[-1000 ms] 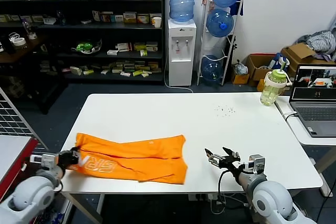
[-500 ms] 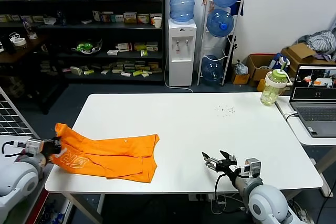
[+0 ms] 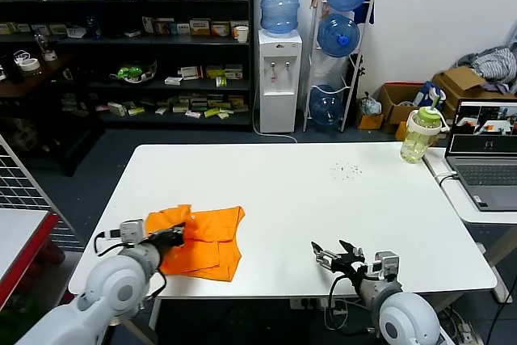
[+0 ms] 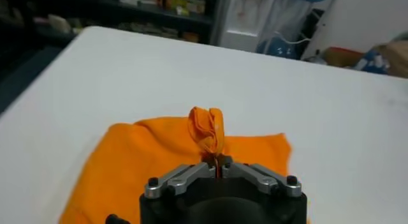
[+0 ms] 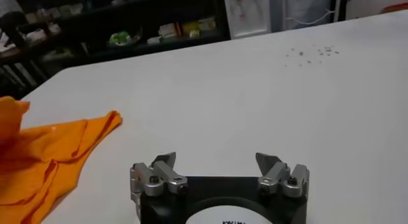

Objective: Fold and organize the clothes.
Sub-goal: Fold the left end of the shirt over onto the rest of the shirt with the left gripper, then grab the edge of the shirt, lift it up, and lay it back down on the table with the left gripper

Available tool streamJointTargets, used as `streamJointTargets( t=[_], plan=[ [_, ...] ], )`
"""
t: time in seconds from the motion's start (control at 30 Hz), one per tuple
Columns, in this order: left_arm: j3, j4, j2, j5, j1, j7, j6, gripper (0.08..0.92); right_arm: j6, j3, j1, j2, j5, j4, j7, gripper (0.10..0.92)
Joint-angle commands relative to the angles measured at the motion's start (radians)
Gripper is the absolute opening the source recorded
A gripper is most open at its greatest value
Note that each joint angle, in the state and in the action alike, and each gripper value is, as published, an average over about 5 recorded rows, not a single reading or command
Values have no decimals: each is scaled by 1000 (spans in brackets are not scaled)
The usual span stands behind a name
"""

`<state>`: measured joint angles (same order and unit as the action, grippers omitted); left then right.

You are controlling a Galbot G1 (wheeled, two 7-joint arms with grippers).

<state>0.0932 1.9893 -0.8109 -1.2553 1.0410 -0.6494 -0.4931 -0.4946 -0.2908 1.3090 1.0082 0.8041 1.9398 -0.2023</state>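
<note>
The orange T-shirt (image 3: 206, 240) lies folded over itself near the front left of the white table (image 3: 323, 191). My left gripper (image 3: 176, 233) is shut on a bunched fold of the T-shirt (image 4: 207, 126) and holds it over the rest of the cloth. No lettering shows. My right gripper (image 3: 333, 254) is open and empty near the table's front edge, right of the shirt. In the right wrist view the open gripper (image 5: 218, 164) sits above bare table, with the shirt (image 5: 44, 155) off to one side.
A green bottle (image 3: 422, 135) and a laptop (image 3: 485, 151) stand at the far right. A red-edged cart (image 3: 24, 240) is left of the table. Shelves, a water dispenser (image 3: 279, 78) and water jugs stand behind. Dark specks (image 3: 349, 170) lie on the table.
My left gripper first pulled the shirt leftward, then carried the held edge rightward over the shirt, folding it into a shorter stack. The right gripper shifted only a little.
</note>
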Motion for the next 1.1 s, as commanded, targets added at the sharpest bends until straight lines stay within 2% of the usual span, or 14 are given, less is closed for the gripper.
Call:
streamJointTargets(
  t=[0.03,0.27,0.37,0.53,0.67,0.77,0.9,1.0,1.1],
  plan=[
    [-128,-6,-180,-36,-118,-61,-24,111,-5,7,-3,10,-1,-7,-8,823],
    [-115,-46,-192,18,-111,-11,-3,111,-4,25,-19,11,0,-21,-6,823],
    [-103,-36,-182,15,-99,-3,-5,137,-1,25,-23,8,2,-29,-3,823],
    [-44,-8,-135,-5,-69,1,-9,272,2,27,-29,5,6,-33,2,823],
    [31,-14,-30,-20,-34,33,-11,385,5,26,-29,4,7,-30,6,823],
    [103,-54,82,-8,19,115,-15,472,9,23,-24,4,6,-28,11,823],
    [183,-169,201,51,96,295,-12,584,16,21,-16,7,2,-27,18,823],
    [197,-286,262,76,111,441,-4,671,19,20,-13,11,0,-27,22,823],
    [184,-356,280,81,102,544,-7,755,20,20,-13,15,-1,-28,23,823]
  ],
)
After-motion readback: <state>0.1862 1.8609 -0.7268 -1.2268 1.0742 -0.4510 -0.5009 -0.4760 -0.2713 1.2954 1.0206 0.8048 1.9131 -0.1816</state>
